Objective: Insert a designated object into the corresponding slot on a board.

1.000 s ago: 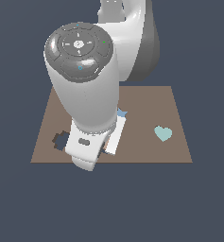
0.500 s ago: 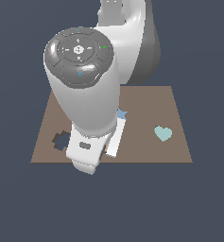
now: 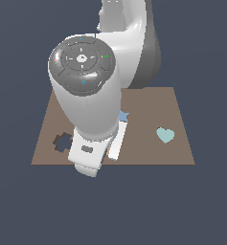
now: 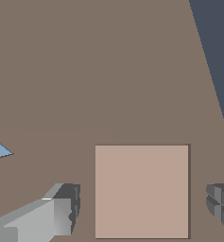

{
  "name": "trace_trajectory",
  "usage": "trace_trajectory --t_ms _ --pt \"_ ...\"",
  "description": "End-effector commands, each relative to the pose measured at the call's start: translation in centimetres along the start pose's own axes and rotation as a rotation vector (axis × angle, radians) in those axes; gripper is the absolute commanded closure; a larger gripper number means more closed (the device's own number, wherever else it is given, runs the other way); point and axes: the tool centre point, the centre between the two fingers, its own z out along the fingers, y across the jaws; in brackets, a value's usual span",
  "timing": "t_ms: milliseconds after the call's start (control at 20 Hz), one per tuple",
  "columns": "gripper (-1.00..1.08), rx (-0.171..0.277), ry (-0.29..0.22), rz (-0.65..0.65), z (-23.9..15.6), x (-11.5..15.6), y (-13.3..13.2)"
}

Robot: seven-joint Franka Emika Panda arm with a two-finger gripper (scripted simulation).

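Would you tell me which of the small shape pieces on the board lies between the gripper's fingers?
The pale pinkish-tan square block, flat between the open gripper's fingers; the blue star lies aside, the teal heart farther.

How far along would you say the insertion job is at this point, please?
Final stage. Done: the insertion, with one finger on each side of the square block. In hand: the release. The tool is open and the block lies flat in its slot, with gaps to both fingers. Left: backing the open tool away; the square slot's edges show around the block in the wrist view.
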Motion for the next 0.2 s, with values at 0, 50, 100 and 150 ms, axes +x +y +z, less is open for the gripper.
trace_trajectory --t_ms 0,50,100,150 --pt "-0.92 0.0 0.0 0.0 -0.01 0.0 0.01" --pt "-0.92 0.0 0.0 0.0 -0.01 0.0 0.01" --pt "-0.92 0.0 0.0 0.0 -0.01 0.0 0.01" --pt "-0.92 0.0 0.0 0.0 -0.01 0.0 0.01"
